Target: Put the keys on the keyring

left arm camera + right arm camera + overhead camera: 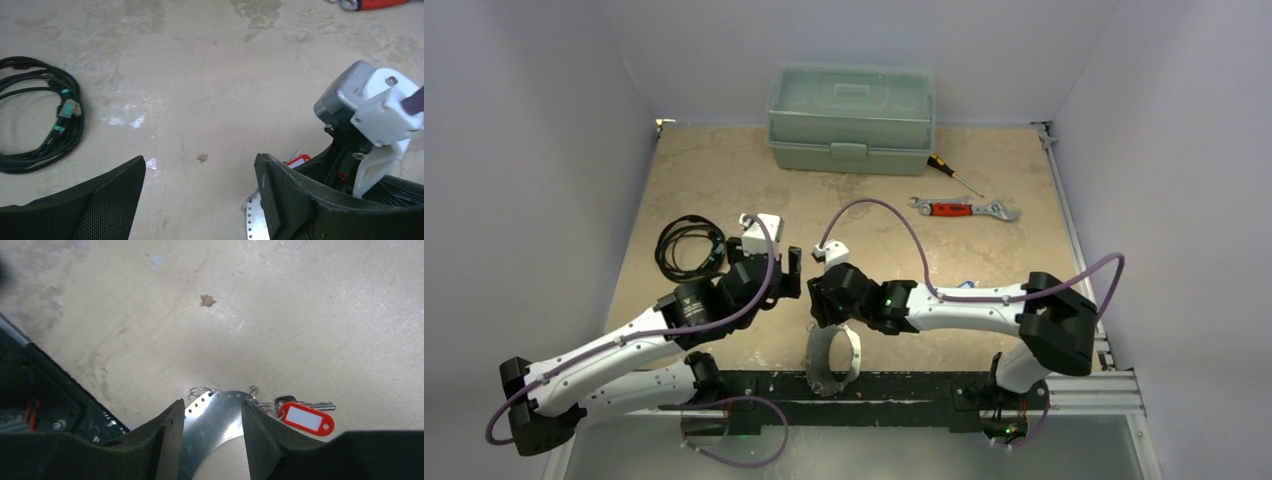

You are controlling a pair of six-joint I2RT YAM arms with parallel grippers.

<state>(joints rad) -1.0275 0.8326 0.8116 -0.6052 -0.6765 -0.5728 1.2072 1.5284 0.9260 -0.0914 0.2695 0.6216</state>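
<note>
Holding keyring [215, 426], right gripper [211, 408], key [306, 418] beside

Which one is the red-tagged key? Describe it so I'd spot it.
In the right wrist view, find the right gripper at the bottom, its dark fingers either side of the keyring, a shiny metal band with small holes. Right of it, on the beige table, lies the red-tagged key: its red tag with a white label stands out from the bare metal beside it.
</note>
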